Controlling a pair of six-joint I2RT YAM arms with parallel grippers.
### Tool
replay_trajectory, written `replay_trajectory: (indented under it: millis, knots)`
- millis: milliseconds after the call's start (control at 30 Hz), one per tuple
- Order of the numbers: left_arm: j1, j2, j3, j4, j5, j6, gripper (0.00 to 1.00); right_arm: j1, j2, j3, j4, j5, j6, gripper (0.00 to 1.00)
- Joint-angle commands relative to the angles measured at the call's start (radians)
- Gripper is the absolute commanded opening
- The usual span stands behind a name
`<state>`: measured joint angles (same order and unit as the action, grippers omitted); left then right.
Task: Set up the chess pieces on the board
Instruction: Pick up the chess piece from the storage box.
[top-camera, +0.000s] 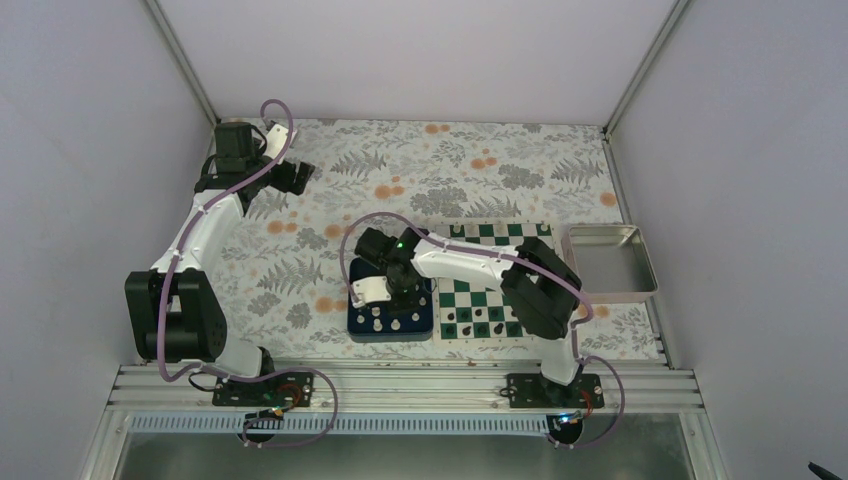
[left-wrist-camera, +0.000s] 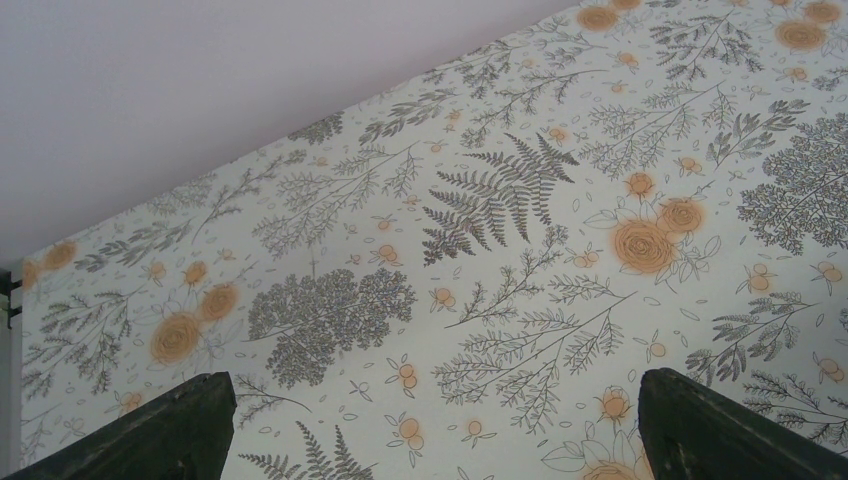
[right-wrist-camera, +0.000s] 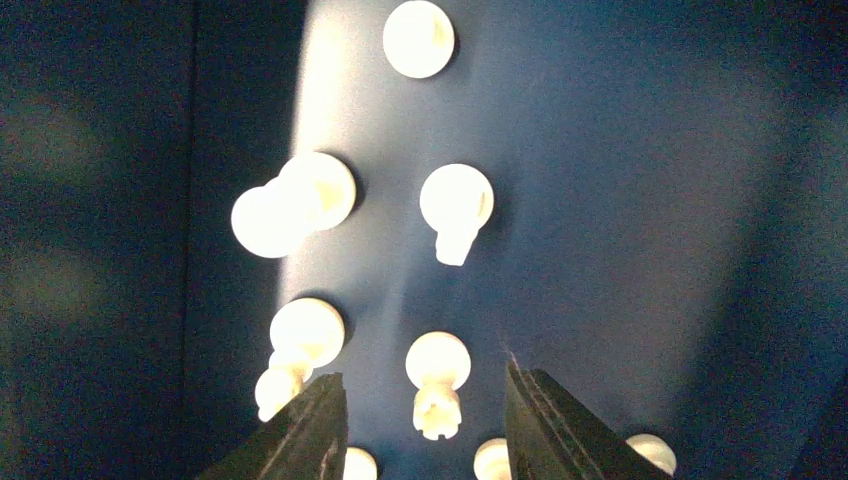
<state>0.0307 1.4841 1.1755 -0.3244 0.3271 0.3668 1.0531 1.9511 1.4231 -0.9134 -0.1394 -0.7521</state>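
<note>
Several small white chess pieces (top-camera: 395, 322) stand in a dark blue tray (top-camera: 358, 326) left of the green and white board (top-camera: 468, 298). My right gripper (top-camera: 400, 295) hangs low over this tray. In the right wrist view the gripper (right-wrist-camera: 421, 376) is open, and one white piece with a notched top (right-wrist-camera: 438, 362) stands between the fingers, apart from both. Other white pieces (right-wrist-camera: 456, 197) stand around it on the tray floor (right-wrist-camera: 620, 200). My left gripper (top-camera: 298, 176) is at the far left, open and empty above the floral cloth (left-wrist-camera: 432, 378).
Small black pieces (top-camera: 480, 324) stand on the board's near rows. A shiny metal tray (top-camera: 610, 262) sits right of the board. My right arm crosses over the board. The floral cloth (top-camera: 330, 250) covers the table, with walls on three sides.
</note>
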Motion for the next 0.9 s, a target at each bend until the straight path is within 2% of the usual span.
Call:
replay_trajectory:
  millis: [0,200,333,467,633,867]
  knots:
    - [0.004,-0.002,0.005,0.008,0.012,0.012,1.00,0.004,0.023,-0.027,0.029,0.014,0.014,0.40]
    - [0.004,-0.006,0.005,0.007,0.013,0.012,1.00,0.003,0.035,-0.038,0.040,0.015,0.013,0.32]
    - [0.004,-0.006,0.005,0.006,0.013,0.012,1.00,0.001,0.034,-0.030,0.041,0.009,0.016,0.18]
    - [0.003,-0.003,0.008,0.006,0.013,0.012,1.00,-0.006,0.014,-0.016,0.037,-0.001,0.015,0.09]
    - [0.004,-0.004,0.008,0.005,0.013,0.012,1.00,-0.024,-0.030,0.044,-0.019,0.019,0.014,0.07]
    - [0.003,-0.008,0.009,0.003,0.012,0.012,1.00,-0.095,-0.091,0.298,-0.160,0.064,-0.009,0.07]
